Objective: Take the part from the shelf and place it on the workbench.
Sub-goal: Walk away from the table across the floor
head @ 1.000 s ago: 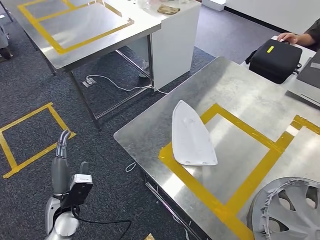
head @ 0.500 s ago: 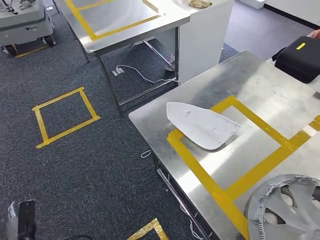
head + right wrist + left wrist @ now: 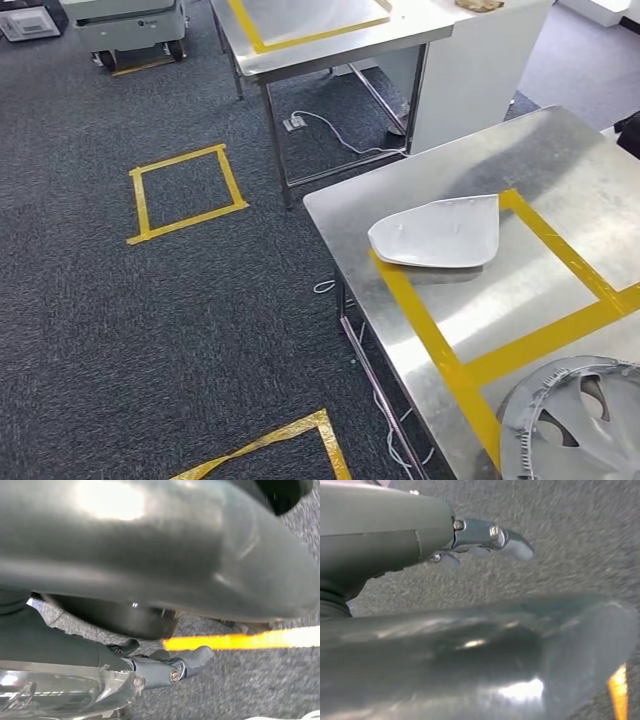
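White part [image 3: 439, 232] lying flat on the steel counter [image 3: 528, 150], across the yellow tape [image 3: 423, 320] at three o'clock. Hubcap [image 3: 581, 420] at five o'clock. Left robot hand [image 3: 486, 542] and right robot hand [image 3: 166, 667] hanging over carpet, fingers loosely extended, holding nothing.

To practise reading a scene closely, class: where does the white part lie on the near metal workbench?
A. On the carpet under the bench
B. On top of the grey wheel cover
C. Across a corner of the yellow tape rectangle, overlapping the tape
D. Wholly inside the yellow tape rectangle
C: in the head view the white part lies flat on the workbench across a corner of the yellow tape rectangle, apart from the grey wheel cover.
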{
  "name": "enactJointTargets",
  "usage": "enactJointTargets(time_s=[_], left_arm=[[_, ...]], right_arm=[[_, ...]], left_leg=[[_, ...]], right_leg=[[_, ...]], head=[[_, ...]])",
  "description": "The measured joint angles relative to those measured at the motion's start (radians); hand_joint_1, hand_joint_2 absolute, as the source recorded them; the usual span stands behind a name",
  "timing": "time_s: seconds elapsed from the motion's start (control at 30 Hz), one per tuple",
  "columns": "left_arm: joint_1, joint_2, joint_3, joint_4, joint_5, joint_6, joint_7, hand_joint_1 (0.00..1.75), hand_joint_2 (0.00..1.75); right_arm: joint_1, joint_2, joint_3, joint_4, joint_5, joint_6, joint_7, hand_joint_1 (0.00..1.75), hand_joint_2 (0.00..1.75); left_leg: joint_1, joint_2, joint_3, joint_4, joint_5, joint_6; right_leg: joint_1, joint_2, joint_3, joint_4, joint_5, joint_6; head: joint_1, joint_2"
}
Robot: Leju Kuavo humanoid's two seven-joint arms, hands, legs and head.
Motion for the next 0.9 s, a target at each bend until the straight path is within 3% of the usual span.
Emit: enactJointTargets(time_s=[0.07,0.1,0.13,0.2,0.23,0.27,0.3,0.33,0.4,0.43,0.5,0.57,0.63,0.7,0.73,0.77,0.8,0.87,0.9], left_arm=[[0.001,-0.007,0.000,0.012,-0.003,-0.006,-0.002,0.00,0.00],[0.000,-0.010,0.000,0.016,-0.006,-0.010,-0.007,0.00,0.00],[-0.001,-0.012,0.000,0.018,-0.008,-0.014,-0.015,0.00,0.00],[0.000,-0.015,0.000,0.024,-0.013,-0.025,-0.032,0.00,0.00],[0.001,-0.016,0.000,0.027,-0.015,-0.032,-0.039,0.00,0.00],[0.002,-0.018,0.000,0.030,-0.018,-0.038,-0.045,0.00,0.00],[0.001,-0.019,0.000,0.033,-0.021,-0.045,-0.050,0.00,0.00],[0.000,-0.017,0.000,0.035,-0.025,-0.050,-0.053,0.00,0.00],[-0.003,-0.016,-0.002,0.037,-0.032,-0.056,-0.059,0.00,0.00],[-0.003,-0.016,-0.002,0.039,-0.038,-0.059,-0.061,0.00,0.00],[0.000,-0.020,-0.006,0.042,-0.057,-0.070,-0.068,0.00,0.00],[0.003,-0.026,-0.012,0.046,-0.074,-0.083,-0.080,0.00,0.00],[0.001,-0.034,-0.015,0.049,-0.076,-0.089,-0.092,0.00,0.00],[-0.001,-0.039,-0.015,0.050,-0.075,-0.090,-0.099,0.00,0.00],[0.000,-0.041,-0.016,0.050,-0.075,-0.090,-0.101,0.00,0.00],[0.001,-0.042,-0.016,0.051,-0.074,-0.089,-0.102,0.00,0.00],[0.003,-0.043,-0.016,0.051,-0.074,-0.089,-0.104,0.00,0.00],[0.001,-0.043,-0.017,0.051,-0.074,-0.086,-0.109,0.00,0.00],[-0.002,-0.044,-0.017,0.051,-0.075,-0.084,-0.113,0.00,0.00]], right_arm=[[-0.005,-0.001,-0.001,0.000,0.001,0.000,0.000,0.00,0.00],[-0.006,-0.001,-0.001,0.000,0.001,0.000,0.000,0.00,0.00],[-0.004,-0.002,-0.002,0.000,0.001,0.000,0.000,0.00,0.00],[0.002,-0.005,-0.004,0.000,0.002,0.001,-0.001,0.00,0.00],[0.003,-0.006,-0.004,0.000,0.003,0.002,-0.001,0.00,0.00],[0.004,-0.007,-0.004,0.000,0.003,0.003,-0.002,0.00,0.00],[0.003,-0.008,-0.004,0.000,0.004,0.004,-0.003,0.00,0.00],[0.002,-0.008,-0.004,0.000,0.004,0.005,-0.004,0.00,0.00],[0.000,-0.008,-0.004,0.001,0.004,0.007,-0.006,0.00,0.00],[-0.001,-0.009,-0.004,0.001,0.004,0.007,-0.007,0.00,0.00],[0.000,-0.010,-0.005,0.001,0.004,0.008,-0.008,0.00,0.00],[0.000,-0.010,-0.005,0.001,0.004,0.008,-0.010,0.00,0.00],[0.003,-0.011,-0.006,0.001,0.004,0.008,-0.011,0.00,0.00],[0.008,-0.012,-0.007,0.001,0.004,0.008,-0.011,0.00,0.00],[0.009,-0.013,-0.008,0.001,0.004,0.008,-0.011,0.00,0.00],[0.009,-0.013,-0.008,0.001,0.004,0.008,-0.011,0.00,0.00],[0.009,-0.013,-0.008,0.001,0.004,0.008,-0.011,0.00,0.00],[0.008,-0.013,-0.008,0.001,0.004,0.008,-0.011,0.00,0.00],[0.008,-0.013,-0.008,0.001,0.004,0.008,-0.012,0.00,0.00]], left_leg=[[0.013,-0.041,0.011,-0.050,-0.004,0.006],[0.019,-0.059,0.012,-0.068,-0.005,0.015],[0.023,-0.075,0.006,-0.077,-0.005,0.029],[0.033,-0.094,-0.009,-0.070,0.007,0.030],[0.039,-0.105,-0.014,-0.067,0.011,0.025],[0.047,-0.115,-0.019,-0.063,0.015,0.020],[0.055,-0.127,-0.026,-0.056,0.017,0.013],[0.061,-0.139,-0.033,-0.049,0.019,0.006],[0.067,-0.159,-0.047,-0.032,0.021,-0.006],[0.067,-0.167,-0.054,-0.029,0.024,-0.010],[0.068,-0.181,-0.066,-0.026,0.032,-0.014],[0.068,-0.152,-0.088,0.006,0.008,-0.022],[0.069,-0.097,-0.142,0.118,-0.061,-0.030],[0.071,-0.075,-0.201,0.249,-0.120,-0.034],[0.072,-0.072,-0.209,0.276,-0.124,-0.034],[0.072,-0.070,-0.196,0.264,-0.110,-0.033],[0.072,-0.061,-0.163,0.212,-0.082,-0.030],[0.068,-0.009,-0.073,0.066,-0.029,-0.025],[0.065,0.014,-0.043,0.013,-0.015,-0.022]], right_leg=[[0.002,0.050,-0.032,0.039,-0.026,-0.001],[0.001,0.088,-0.061,0.088,-0.054,0.006],[-0.004,0.119,-0.091,0.154,-0.085,0.020],[-0.015,0.139,-0.127,0.261,-0.123,0.043],[-0.021,0.140,-0.121,0.268,-0.118,0.053],[-0.029,0.142,-0.095,0.234,-0.098,0.064],[-0.039,0.149,-0.050,0.166,-0.069,0.076],[-0.045,0.171,-0.008,0.098,-0.052,0.089],[-0.054,0.206,0.043,0.010,-0.035,0.093],[-0.052,0.214,0.044,0.005,-0.038,0.086],[-0.050,0.192,0.042,0.006,-0.029,0.064],[-0.050,0.168,0.034,0.006,-0.020,0.048],[-0.048,0.140,0.025,0.005,-0.015,0.039],[-0.045,0.108,0.016,0.005,-0.012,0.036],[-0.044,0.092,0.013,0.005,-0.011,0.036],[-0.044,0.077,0.011,0.005,-0.010,0.037],[-0.044,0.063,0.010,0.005,-0.009,0.037],[-0.041,0.038,0.010,0.007,-0.009,0.042],[-0.039,0.027,0.011,0.009,-0.009,0.046]], head=[[0.002,0.000],[0.002,0.000],[0.004,0.000],[0.007,0.000],[0.008,0.000],[0.009,0.000],[0.009,0.000],[0.010,0.000],[0.014,0.000],[0.013,0.000],[0.010,0.000],[0.006,0.000],[0.000,0.000],[-0.001,0.000],[-0.001,0.000],[-0.001,0.000],[-0.001,0.000],[-0.002,0.000],[-0.001,0.000]])
